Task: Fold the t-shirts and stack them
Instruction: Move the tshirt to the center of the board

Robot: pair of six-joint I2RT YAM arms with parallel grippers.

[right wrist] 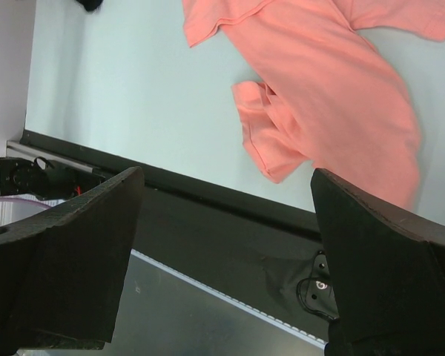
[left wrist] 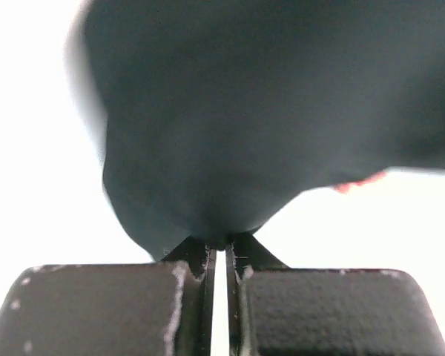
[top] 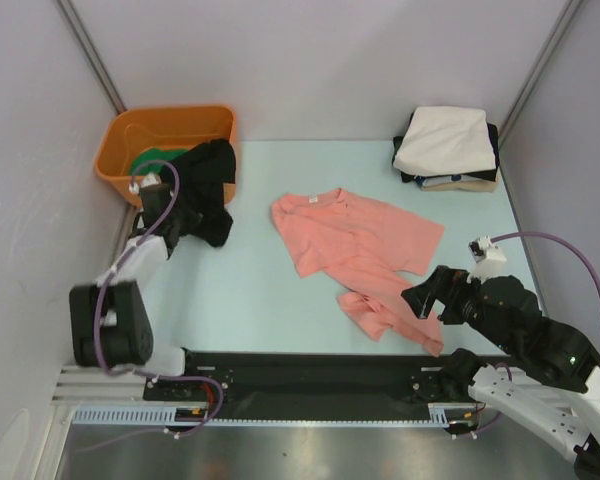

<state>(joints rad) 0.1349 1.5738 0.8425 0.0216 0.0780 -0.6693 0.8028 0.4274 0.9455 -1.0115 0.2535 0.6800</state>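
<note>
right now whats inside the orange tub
A green cloth lies inside the orange tub. The black shirt, pinched in the left gripper, covers the tub's near right part, so anything beneath it there cannot be seen.

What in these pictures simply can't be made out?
Top view: the green thing in the orange tub is partly covered by the black t-shirt, so it is unidentifiable.
Top view: the cream-white t-shirt hides how many lie beneath it.
Left wrist view: the black t-shirt fills the frame, blurred, and the surroundings are washed out white.
Right wrist view: the salmon-pink t-shirt is cut off by the top and right edges.
</note>
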